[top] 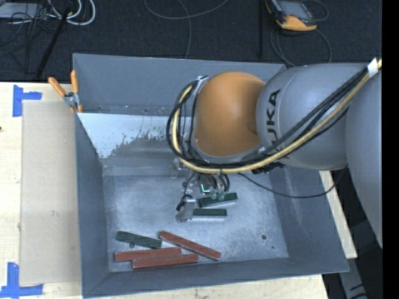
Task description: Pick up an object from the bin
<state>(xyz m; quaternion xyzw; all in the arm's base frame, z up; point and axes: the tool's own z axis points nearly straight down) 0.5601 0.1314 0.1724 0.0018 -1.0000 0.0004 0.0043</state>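
My gripper [187, 207] hangs low over the middle of the bin floor, under the arm's orange cover. Right beside it lie two short dark green bars. One dark green bar [209, 212] lies flat on the floor and touches the gripper's lower end. The other dark green bar [223, 197] sits just above it, close against the gripper's right side. Whether either bar is gripped cannot be made out.
Along the bin's front wall lie three reddish-brown bars [190, 245] [148, 254] [165, 261] and another dark green bar [138, 239], all to the gripper's lower left. The arm and its cables cover the bin's back right.
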